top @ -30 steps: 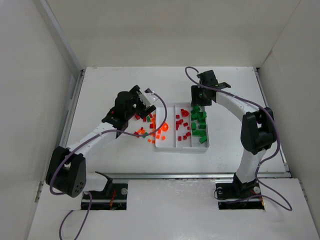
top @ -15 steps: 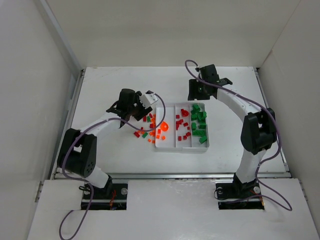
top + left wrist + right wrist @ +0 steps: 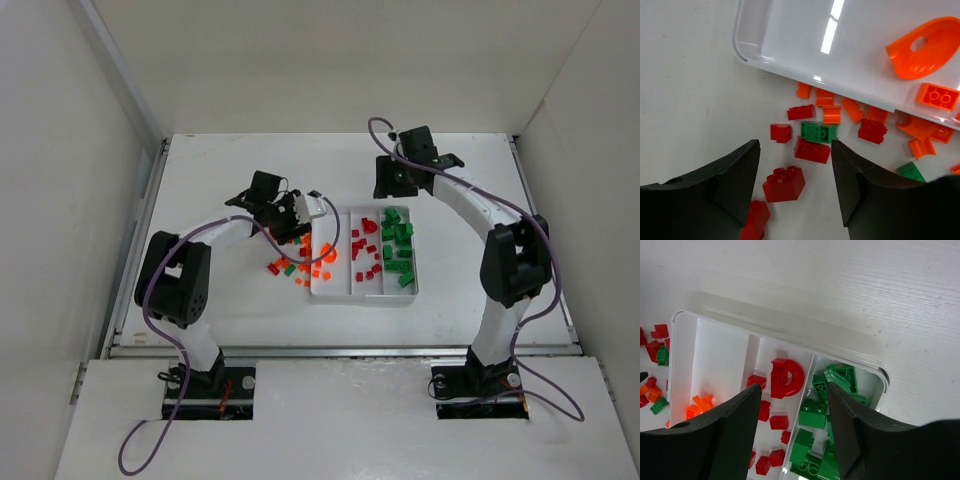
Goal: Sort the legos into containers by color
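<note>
While the left tool (image 3: pixel 795 150) hangs part-open and empty over legos (image 3: pixel 819 132) left of the tray (image 3: pixel 790 30), centre one red brick (image 3: pixel 785 184) between its jaws; the right tool (image 3: pixel 794 390) hovers likewise empty.

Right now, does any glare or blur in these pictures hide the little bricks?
Left wrist view: glare streaks on the tray floor, covering no legos, which look sharp. Right wrist view: even light, no glare. Top view: soft shadows, legos too tiny for detail.
</note>
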`<state>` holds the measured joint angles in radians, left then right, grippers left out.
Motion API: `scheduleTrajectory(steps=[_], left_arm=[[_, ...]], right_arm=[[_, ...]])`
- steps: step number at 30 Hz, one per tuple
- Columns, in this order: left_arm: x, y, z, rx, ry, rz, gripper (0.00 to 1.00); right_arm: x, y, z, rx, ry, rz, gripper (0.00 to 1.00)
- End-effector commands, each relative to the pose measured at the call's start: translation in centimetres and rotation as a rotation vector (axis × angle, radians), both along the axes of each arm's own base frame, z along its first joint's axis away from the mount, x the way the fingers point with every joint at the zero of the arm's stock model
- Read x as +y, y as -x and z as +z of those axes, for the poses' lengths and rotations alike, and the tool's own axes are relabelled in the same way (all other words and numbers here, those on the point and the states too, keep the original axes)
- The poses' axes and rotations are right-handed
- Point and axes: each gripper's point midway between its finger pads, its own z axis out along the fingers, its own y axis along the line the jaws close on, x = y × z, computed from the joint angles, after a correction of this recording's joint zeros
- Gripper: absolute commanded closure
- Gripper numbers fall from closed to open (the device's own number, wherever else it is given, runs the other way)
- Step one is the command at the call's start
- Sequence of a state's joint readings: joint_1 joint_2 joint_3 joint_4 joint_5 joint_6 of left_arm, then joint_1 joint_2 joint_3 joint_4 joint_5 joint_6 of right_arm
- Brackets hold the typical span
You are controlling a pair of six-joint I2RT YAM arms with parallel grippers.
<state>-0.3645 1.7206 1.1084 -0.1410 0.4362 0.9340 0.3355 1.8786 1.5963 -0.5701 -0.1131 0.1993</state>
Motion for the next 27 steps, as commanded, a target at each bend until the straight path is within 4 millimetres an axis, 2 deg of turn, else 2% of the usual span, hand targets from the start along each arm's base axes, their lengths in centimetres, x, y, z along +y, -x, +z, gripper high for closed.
scheduleTrajectory(steps=[1,3,6,19,27], left_arm=[[-1.1,1.4,0.5,0.034,0.021,-0.122,0.44],[-1.0,1.8,-0.8,0.066,0.011,-0.122,0.43],[-1.1,1.4,-1.7,0.069,0.010,-0.122,0.43],[-0.8,-0.2,-2.8,0.082,-0.026,-0.077,0.43],[-1.0,-0.7,-2.8,0.083,-0.027,-0.077,0.45]], right_arm=[[0.7,-1.0,1.3,-0.047,-0.005,0.023,0.39],[0.8,-1.3,1.2,-0.052,0.000,0.030,0.39],[0.8,-1.3,1.0,-0.046,0.009,0.037,0.39],[0.4,-1.1,0.7,-0.038,0.034,0.048,0.38],[0.2,-1.2,0.7,-0.046,0.052,0.055,0.38]])
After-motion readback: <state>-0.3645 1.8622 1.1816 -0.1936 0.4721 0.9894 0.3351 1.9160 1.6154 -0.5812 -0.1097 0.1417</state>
